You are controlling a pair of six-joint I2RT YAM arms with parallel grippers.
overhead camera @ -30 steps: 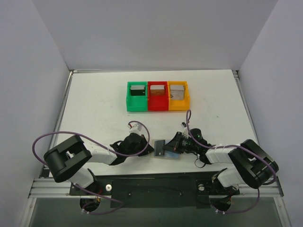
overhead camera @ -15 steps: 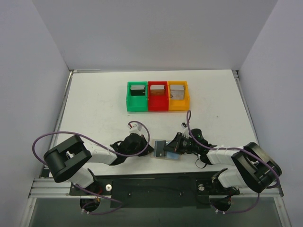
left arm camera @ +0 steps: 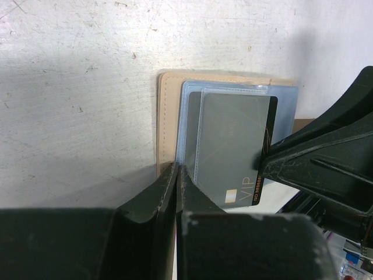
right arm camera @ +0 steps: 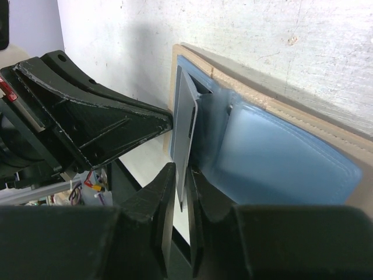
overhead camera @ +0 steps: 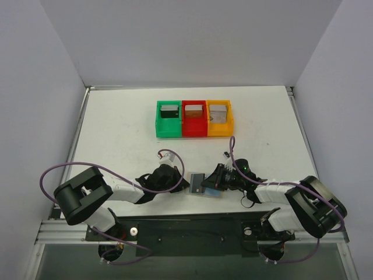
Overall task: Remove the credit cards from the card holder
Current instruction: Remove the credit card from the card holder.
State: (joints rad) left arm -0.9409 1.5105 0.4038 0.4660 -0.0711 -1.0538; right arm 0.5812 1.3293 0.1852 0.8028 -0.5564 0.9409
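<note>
The tan card holder (overhead camera: 197, 188) lies open near the table's front edge, between my two grippers. In the left wrist view its bluish-grey pocket (left arm camera: 189, 116) holds a dark credit card (left arm camera: 233, 146) marked VIP, which sticks partly out to the right. My left gripper (left arm camera: 178, 170) is shut on the card holder's tan near edge (left arm camera: 165, 128). My right gripper (right arm camera: 185, 185) is shut on the outer edge of the card (right arm camera: 187, 125), which shows edge-on and stands up from the card holder (right arm camera: 280, 157). In the top view the left gripper (overhead camera: 184, 184) and right gripper (overhead camera: 207, 184) face each other.
Green (overhead camera: 158, 119), red (overhead camera: 194, 133) and orange (overhead camera: 231, 119) bins stand in a row at the table's middle back, each with a card inside. The left gripper's fingers (right arm camera: 87, 122) are close to the right gripper. The table's front edge and the arms' black base rail are just in front of the card holder.
The right gripper and the card have shifted very slightly to the left. The left arm has not moved.
</note>
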